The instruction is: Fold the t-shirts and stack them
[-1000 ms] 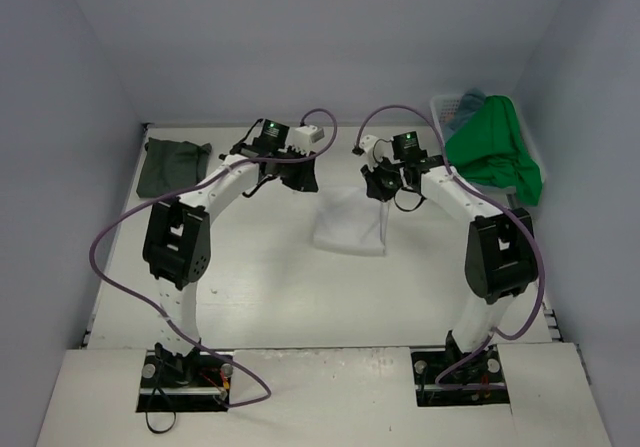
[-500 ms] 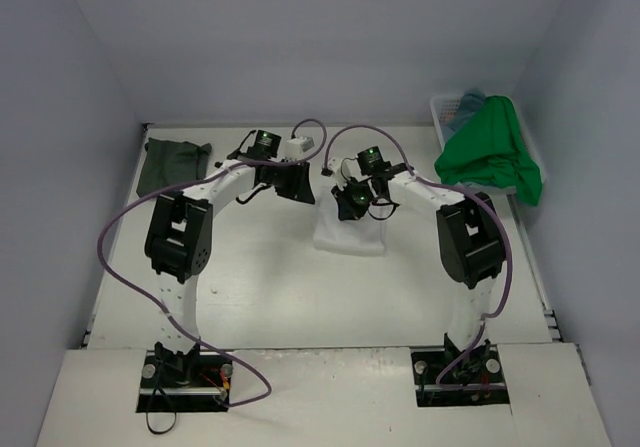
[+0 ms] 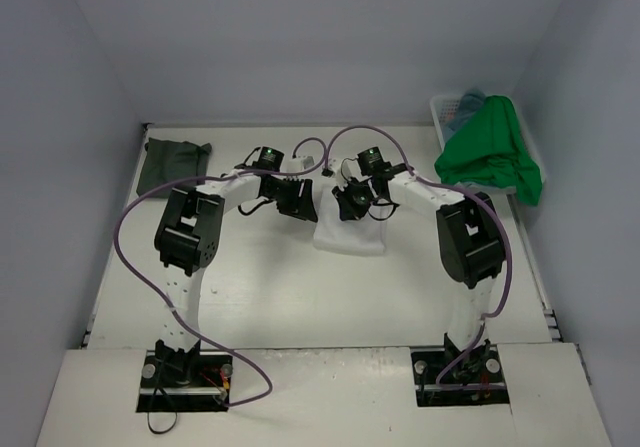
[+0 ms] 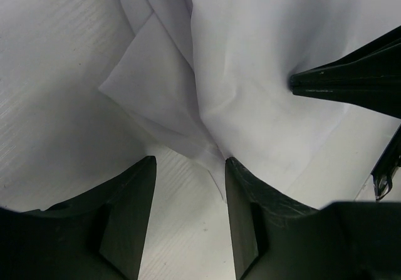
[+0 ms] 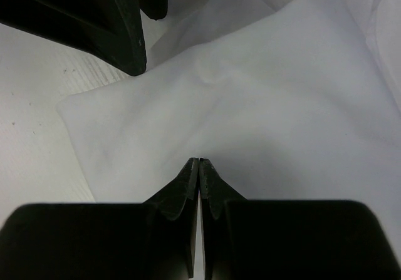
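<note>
The white t-shirt point(image 3: 352, 233) lies folded in the middle of the desk point(image 3: 260, 297), and I think its fold is being tidied: the left end effector point(image 4: 188, 167) has its fingers apart over a loose corner, and the right end effector point(image 5: 199, 162) has its fingers together, pressing on the cloth. Next it likely must be gripped by its edges and put on the dark grey-green t-shirt point(image 3: 172, 165), far left. The desk is white, with pale walls around.

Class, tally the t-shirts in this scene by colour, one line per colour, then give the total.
dark grey-green t-shirt: 1
white t-shirt: 1
bright green t-shirt: 1
teal-blue t-shirt, only partly showing in the basket: 1
Total: 4
</note>
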Controlling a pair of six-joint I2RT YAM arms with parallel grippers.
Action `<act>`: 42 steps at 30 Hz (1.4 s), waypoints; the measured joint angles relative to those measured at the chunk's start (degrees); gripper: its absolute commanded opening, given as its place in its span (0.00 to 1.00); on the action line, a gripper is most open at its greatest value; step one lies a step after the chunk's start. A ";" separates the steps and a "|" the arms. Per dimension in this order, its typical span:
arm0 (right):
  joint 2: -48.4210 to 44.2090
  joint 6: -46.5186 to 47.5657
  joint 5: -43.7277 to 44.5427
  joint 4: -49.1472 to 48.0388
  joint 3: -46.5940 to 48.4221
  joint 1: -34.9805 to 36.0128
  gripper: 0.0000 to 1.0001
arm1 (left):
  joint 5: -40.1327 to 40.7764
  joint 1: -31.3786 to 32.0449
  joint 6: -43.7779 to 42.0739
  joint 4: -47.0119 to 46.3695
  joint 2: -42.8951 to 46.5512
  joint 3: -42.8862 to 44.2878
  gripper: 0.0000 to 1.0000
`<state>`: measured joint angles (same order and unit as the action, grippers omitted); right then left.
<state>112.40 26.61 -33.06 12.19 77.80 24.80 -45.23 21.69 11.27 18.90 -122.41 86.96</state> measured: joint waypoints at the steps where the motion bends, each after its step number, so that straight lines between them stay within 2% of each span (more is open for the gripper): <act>1: 0.00 0.04 0.35 -0.02 -0.15 0.00 0.00 | -0.13 0.00 0.11 -0.33 0.00 -0.02 0.43; 9: -0.66 0.28 2.80 -0.17 -1.57 -0.13 0.00 | -0.92 -0.02 0.15 -1.09 0.00 -0.33 0.43; 19: -11.17 0.52 7.13 -0.22 -1.70 -1.25 0.00 | -1.20 -0.02 0.57 -1.68 0.02 -0.55 0.44; 22: -12.20 0.83 8.17 -0.24 -2.47 -1.51 0.00 | -1.27 -0.02 1.01 -1.90 0.02 -0.57 0.49; 25: -12.11 1.53 9.09 0.02 -4.31 -1.51 0.00 | -1.86 -0.02 1.42 -2.32 0.02 -0.57 0.52; 26: -11.87 1.77 9.31 0.33 -4.76 -1.51 0.00 | -1.92 -0.02 1.49 -2.45 0.02 -0.57 0.58; 37: -2.80 3.54 10.12 -0.26 -6.62 -2.01 0.00 | -3.39 -0.02 3.32 -3.89 0.07 -1.01 0.59; 42: -2.34 3.87 9.57 -1.92 -6.62 -2.27 0.00 | -4.13 -0.02 4.48 -4.76 0.02 -1.33 0.59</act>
<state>110.06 30.48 -23.49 10.26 71.18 22.52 -49.36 21.67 15.75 14.13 -122.39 85.62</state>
